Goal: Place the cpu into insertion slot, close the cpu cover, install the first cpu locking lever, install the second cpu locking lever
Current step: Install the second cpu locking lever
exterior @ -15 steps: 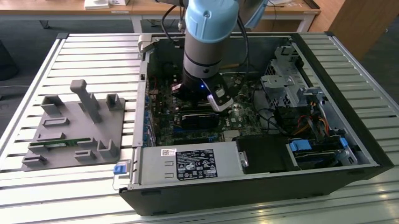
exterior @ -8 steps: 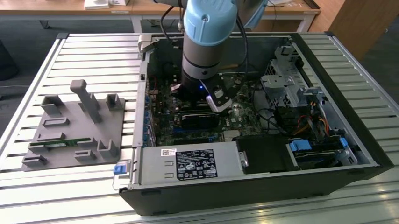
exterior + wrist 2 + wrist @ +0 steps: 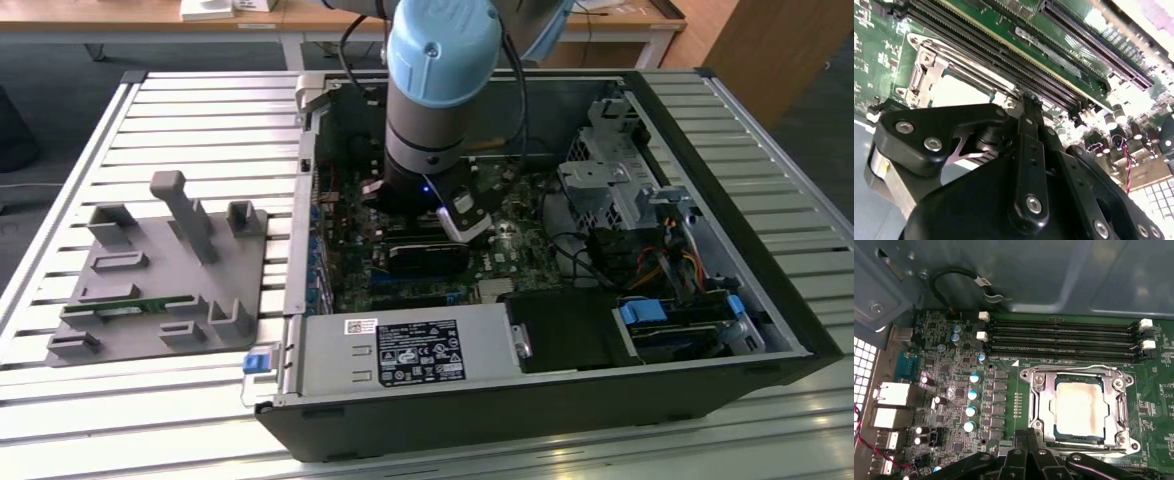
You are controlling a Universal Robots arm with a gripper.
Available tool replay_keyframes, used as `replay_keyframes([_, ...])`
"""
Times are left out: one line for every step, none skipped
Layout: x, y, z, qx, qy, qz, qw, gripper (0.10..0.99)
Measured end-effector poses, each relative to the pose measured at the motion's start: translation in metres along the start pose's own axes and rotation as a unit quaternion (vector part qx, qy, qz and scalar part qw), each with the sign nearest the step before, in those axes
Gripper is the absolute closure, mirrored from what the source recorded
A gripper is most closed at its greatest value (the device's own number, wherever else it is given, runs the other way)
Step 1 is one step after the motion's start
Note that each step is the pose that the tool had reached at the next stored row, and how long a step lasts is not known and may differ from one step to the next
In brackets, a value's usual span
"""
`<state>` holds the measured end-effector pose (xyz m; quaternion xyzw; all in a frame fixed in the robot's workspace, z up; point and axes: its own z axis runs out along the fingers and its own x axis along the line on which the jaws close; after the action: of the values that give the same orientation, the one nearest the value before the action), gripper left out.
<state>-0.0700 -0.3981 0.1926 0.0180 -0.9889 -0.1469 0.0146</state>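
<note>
Cpu [image 3: 1079, 407] first: it lies flat in the insertion slot [image 3: 1079, 380], in the lower right of the first wrist view, with its pale, stained metal face up. The cpu cover [image 3: 1043, 405] looks folded down around it, so the chip shows through the window in the middle. In the second wrist view the same pale square [image 3: 961, 92] peeks out at the left, just past the black fingers.

The gripper [image 3: 1027, 436] sits at the bottom middle of the first wrist view, right at the near edge of the cover. Its two fingers look pressed together with nothing between them. In the exterior view the gripper [image 3: 447, 215] is down inside the open computer case [image 3: 747, 300], in the middle of the frame.

My guess is that the chip and cover steps are done and the work is now on the levers. A thin lever rod [image 3: 1074, 368] runs along the far side of the cover, but I cannot tell if it is hooked. Lever work like this calls for a slow, steady push – down, then sideways under a catch.

A black and white label [image 3: 420, 352] sits on the grey box at the lower middle of the exterior view – its writing is too small to read.
</note>
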Motion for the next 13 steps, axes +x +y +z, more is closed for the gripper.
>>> replay_keyframes([0.0005,-0.0001,0.0004,-0.0016,-0.0002,0.0,1.0,0.98])
replay_keyframes([0.0009,-0.0002,0.0008,-0.0031,-0.0004,0.0,1.0,0.98])
replay_keyframes([0.0015,-0.0003,0.0012,-0.0045,-0.0006,0.0,1.0,0.98])
replay_keyframes([0.002,-0.0005,0.0017,-0.0059,-0.0008,0.0,1.0,0.98])
replay_keyframes([0.0023,-0.0006,0.0022,-0.0076,-0.0009,0.0,1.0,0.98])
replay_keyframes([0.0023,-0.0007,0.0029,-0.0094,-0.0011,-0.001,1.0,0.98])
replay_keyframes([0.0024,-0.0008,0.0034,-0.0105,-0.0011,-0.001,0.9999,0.98])
replay_keyframes([0.0025,-0.0009,0.0035,-0.0111,-0.0011,-0.001,0.9999,0.98])
replay_keyframes([0.0025,-0.001,0.0034,-0.0112,-0.001,-0.001,0.9999,0.98])
replay_keyframes([0.0025,-0.0009,0.0034,-0.0113,-0.001,-0.001,0.9999,0.98])
replay_keyframes([0.0025,-0.0009,0.0034,-0.0115,-0.001,-0.001,0.9999,0.98])
replay_keyframes([0.0025,-0.0008,0.0027,-0.0115,-0.001,-0.001,0.9999,0.98])
replay_keyframes([0.0025,-0.0002,0.0009,-0.0116,-0.001,-0.001,0.9999,0.98])
